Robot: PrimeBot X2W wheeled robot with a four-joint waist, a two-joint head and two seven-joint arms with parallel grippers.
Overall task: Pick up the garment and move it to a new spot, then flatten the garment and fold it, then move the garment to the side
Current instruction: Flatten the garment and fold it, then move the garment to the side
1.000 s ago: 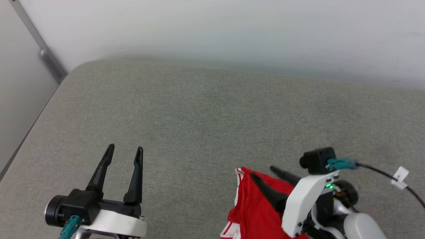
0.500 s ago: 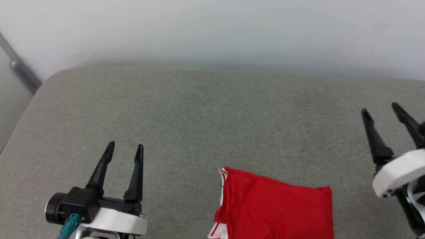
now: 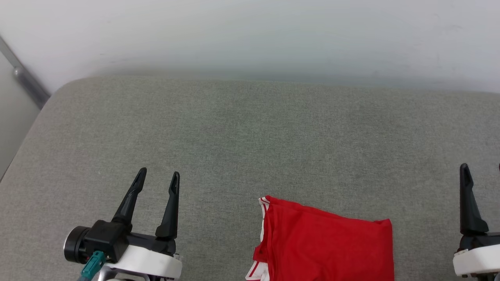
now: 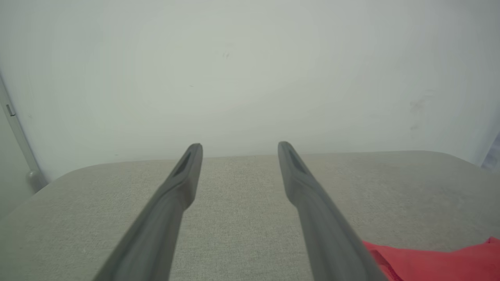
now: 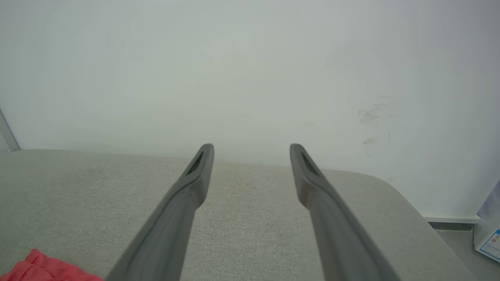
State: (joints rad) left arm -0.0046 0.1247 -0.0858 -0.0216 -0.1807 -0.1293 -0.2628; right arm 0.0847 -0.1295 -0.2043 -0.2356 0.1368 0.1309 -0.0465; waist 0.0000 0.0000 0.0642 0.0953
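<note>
The garment, red with a strip of white-and-red trim on its left side, lies folded into a flat rectangle on the grey padded surface, cut off by the head view's bottom edge. My left gripper stands open to the garment's left, well apart from it, with nothing between its fingers. My right gripper is at the lower right edge, also open and clear of the cloth. The left wrist view has the open left gripper with a corner of the garment at lower right. In the right wrist view the open right gripper has the garment at lower left.
A pale wall runs along the far edge of the padded surface. A grey metal rail slants down the wall at the far left. Past the surface's rounded right corner, a box with a label stands on the floor.
My right gripper has let go of the garment, swung off it to the right and drawn back toward the lower right corner. The garment now lies flat and uncovered. The left gripper shifted slightly right.
</note>
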